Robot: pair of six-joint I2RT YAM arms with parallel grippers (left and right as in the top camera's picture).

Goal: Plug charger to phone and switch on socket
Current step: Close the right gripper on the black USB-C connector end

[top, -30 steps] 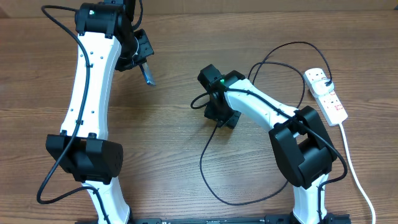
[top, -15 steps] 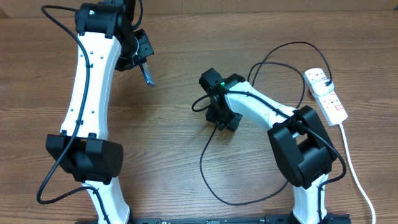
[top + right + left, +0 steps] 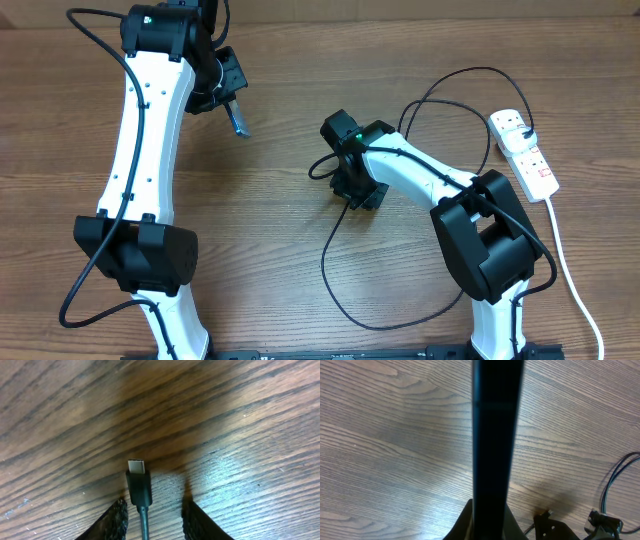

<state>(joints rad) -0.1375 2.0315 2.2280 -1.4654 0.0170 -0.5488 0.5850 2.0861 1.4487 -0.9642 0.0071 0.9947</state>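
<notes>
The phone (image 3: 238, 121) hangs edge-on at the back left, clear of the table, with my left gripper (image 3: 226, 101) shut on it. In the left wrist view the phone (image 3: 497, 435) is a dark slab running up from the left gripper (image 3: 487, 527). The charger cable (image 3: 335, 240) loops across the table to its black plug (image 3: 521, 130) in the white socket (image 3: 528, 158). My right gripper (image 3: 350, 188) is down at the table's middle. Its connector tip (image 3: 137, 479) lies flat between the fingers of the right gripper (image 3: 153, 509), which stand apart, not touching it.
The socket's thick white cord (image 3: 565, 260) runs down the right side toward the front edge. The right arm's base (image 3: 435, 351) sits front right and the left arm's base (image 3: 135, 255) front left. Bare wood lies between the two arms.
My right wrist has barely moved over the connector. The left arm and the phone have not moved.
</notes>
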